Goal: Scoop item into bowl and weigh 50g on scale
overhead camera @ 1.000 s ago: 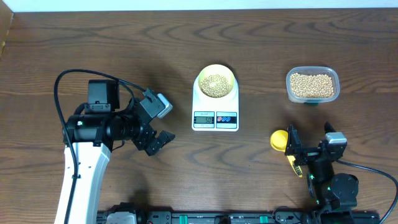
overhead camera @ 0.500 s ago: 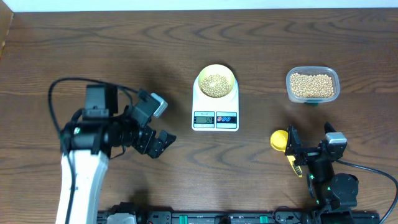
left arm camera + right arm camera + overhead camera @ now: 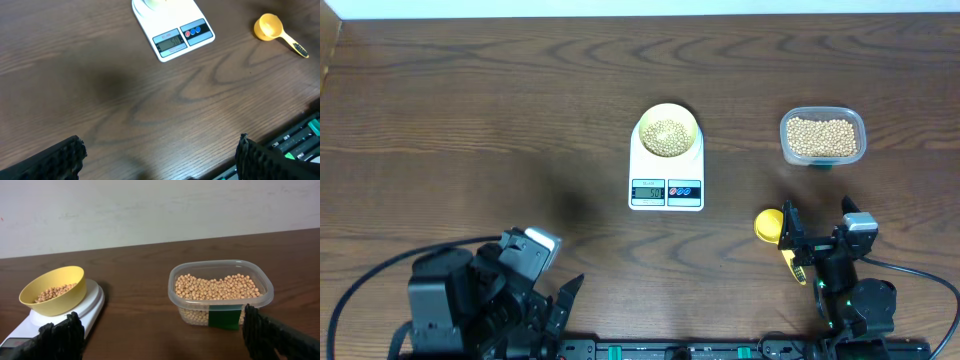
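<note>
- Your left gripper (image 3: 157,159) has pulled back from open table at the scale's 9 o'clock to the near edge, at its 7 o'clock; I read that as retreat, not a reach.
- The small pale yellow round bowl (image 3: 56,300) sits on the white rectangular digital kitchen scale (image 3: 666,172), holding a layer of small tan round beans (image 3: 52,293); the display is too small to read, so check it for 50g yourself.
- Your left jaws stand wide apart over bare wood, gripping nothing.
- Your right gripper (image 3: 167,342) is also spread wide and empty; the yellow handled plastic scoop (image 3: 769,223) lies just beside it, at the scale's 4 o'clock.
- The clear rectangular plastic tub (image 3: 270,287) of beans stands at the scale's 3 o'clock.
</note>
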Controlling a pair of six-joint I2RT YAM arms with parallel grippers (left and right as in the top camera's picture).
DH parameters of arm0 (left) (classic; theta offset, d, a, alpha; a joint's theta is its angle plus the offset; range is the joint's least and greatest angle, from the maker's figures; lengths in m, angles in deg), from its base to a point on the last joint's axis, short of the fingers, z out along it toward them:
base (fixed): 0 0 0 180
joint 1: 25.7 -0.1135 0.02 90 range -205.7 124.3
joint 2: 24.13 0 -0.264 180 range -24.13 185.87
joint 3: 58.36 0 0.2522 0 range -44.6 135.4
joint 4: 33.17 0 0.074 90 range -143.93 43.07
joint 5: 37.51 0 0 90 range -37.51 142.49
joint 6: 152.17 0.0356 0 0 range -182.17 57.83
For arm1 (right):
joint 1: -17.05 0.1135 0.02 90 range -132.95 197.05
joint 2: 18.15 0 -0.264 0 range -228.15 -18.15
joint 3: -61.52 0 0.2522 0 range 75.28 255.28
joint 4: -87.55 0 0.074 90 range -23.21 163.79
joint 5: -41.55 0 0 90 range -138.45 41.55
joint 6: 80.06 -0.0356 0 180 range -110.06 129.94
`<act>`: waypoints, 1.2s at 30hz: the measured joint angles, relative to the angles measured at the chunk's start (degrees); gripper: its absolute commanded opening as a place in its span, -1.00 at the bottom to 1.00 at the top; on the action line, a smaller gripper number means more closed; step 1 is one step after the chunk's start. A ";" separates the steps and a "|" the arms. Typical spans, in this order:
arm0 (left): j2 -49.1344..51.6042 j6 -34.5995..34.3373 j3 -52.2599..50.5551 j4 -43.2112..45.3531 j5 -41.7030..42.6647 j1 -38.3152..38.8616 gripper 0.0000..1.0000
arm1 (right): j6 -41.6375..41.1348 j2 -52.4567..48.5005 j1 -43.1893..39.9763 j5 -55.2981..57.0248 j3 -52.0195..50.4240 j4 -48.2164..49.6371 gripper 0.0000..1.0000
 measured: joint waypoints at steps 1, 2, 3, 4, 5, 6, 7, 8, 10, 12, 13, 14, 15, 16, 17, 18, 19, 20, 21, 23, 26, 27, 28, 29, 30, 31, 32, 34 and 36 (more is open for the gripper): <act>-0.70 0.00 0.00 -0.09 -0.22 0.00 0.96 | 0.00 0.00 0.00 0.00 0.00 0.02 0.99; -1.22 0.00 0.00 -0.09 -0.24 0.00 0.96 | 0.00 0.00 0.00 0.00 0.00 0.00 0.99; -1.88 0.00 0.00 -0.09 -0.39 0.00 0.96 | 0.00 0.00 0.00 0.00 0.00 0.00 0.99; -2.23 0.00 0.00 -0.09 -0.42 0.00 0.96 | 0.00 0.00 0.00 0.00 0.00 0.00 0.99; -2.67 0.00 0.00 -0.11 -0.44 0.00 0.96 | 0.00 0.00 0.00 0.00 0.00 0.00 0.98; -3.23 0.00 0.00 -0.13 -0.44 0.00 0.96 | 0.00 0.00 0.00 0.00 0.00 0.00 0.99; -3.76 0.00 0.00 -0.15 -0.44 0.00 0.96 | 0.00 0.00 0.00 0.00 0.00 0.00 0.99; -4.17 0.00 0.00 -0.20 -0.46 0.00 0.96 | 0.00 0.00 0.00 0.02 0.00 0.00 0.99; -5.05 0.00 0.00 -0.28 -0.44 0.00 0.96 | 0.00 0.00 0.00 0.00 0.00 0.00 0.99; -6.73 0.00 0.00 -0.28 -0.46 0.00 0.96 | 0.00 0.00 0.00 0.00 0.00 0.00 0.99; -7.72 0.00 0.00 -0.31 -0.48 0.00 0.96 | 0.00 0.00 0.00 0.00 0.02 0.00 0.99; -9.01 0.00 0.00 -0.33 -0.57 0.00 0.96 | 0.00 0.00 0.00 0.00 0.00 0.00 0.99; -9.86 0.00 0.00 -0.31 -0.59 0.00 0.96 | 0.00 0.00 0.00 0.00 0.00 0.00 0.99; -10.82 0.00 0.00 -0.33 -0.61 0.00 0.96 | -0.02 0.00 0.00 0.00 0.00 0.00 0.99; -11.89 0.00 0.00 -0.31 -0.61 0.00 0.96 | 0.00 0.00 0.00 0.02 0.00 -0.02 0.99; -13.11 0.00 0.00 -0.31 -0.63 0.00 0.96 | 0.00 0.00 0.00 0.00 0.00 0.02 0.99; -14.84 0.00 0.00 -0.33 -0.61 0.00 0.96 | 0.00 0.00 0.00 0.00 0.00 0.00 0.99; -16.06 0.00 0.00 -0.33 -0.63 0.00 0.96 | 0.00 0.00 0.00 0.00 0.00 0.02 0.99; -16.96 0.00 0.00 -0.37 -0.63 0.00 0.96 | 0.00 0.00 0.00 0.00 0.00 0.00 0.99; -19.28 0.00 0.00 -0.42 -0.63 0.00 0.96 | 0.00 0.00 0.00 0.00 0.00 0.02 0.99; -22.62 0.00 -0.02 -0.48 -0.66 0.00 0.96 | 0.00 0.00 0.00 0.00 0.00 0.00 0.99; -23.56 0.00 -0.02 -0.48 -0.63 0.00 0.96 | 0.00 0.00 0.00 0.00 0.00 0.00 0.99; -24.09 0.00 -0.02 -0.52 -0.63 0.00 0.96 | 0.00 0.00 0.00 0.00 0.00 0.02 0.98; -24.90 0.00 -0.02 -0.50 -0.63 0.00 0.96 | 0.00 0.00 0.00 0.00 0.00 0.00 0.98; -25.59 0.00 -0.02 -0.50 -0.63 0.00 0.96 | 0.00 0.00 0.00 0.02 0.00 0.00 0.99; -26.38 0.00 -0.02 -0.50 -0.63 0.00 0.96 | 0.00 0.00 0.00 0.00 0.00 0.02 0.98; -27.21 0.00 -0.02 -0.46 -0.63 0.00 0.96 | 0.00 0.00 0.00 0.00 0.00 0.00 0.98; -28.89 0.00 -0.02 -0.50 -0.63 0.00 0.96 | 0.00 0.00 0.00 0.00 0.00 0.02 0.98; -30.27 0.00 0.00 -0.52 -0.63 0.00 0.96 | 0.00 0.00 0.00 0.02 0.00 0.00 0.99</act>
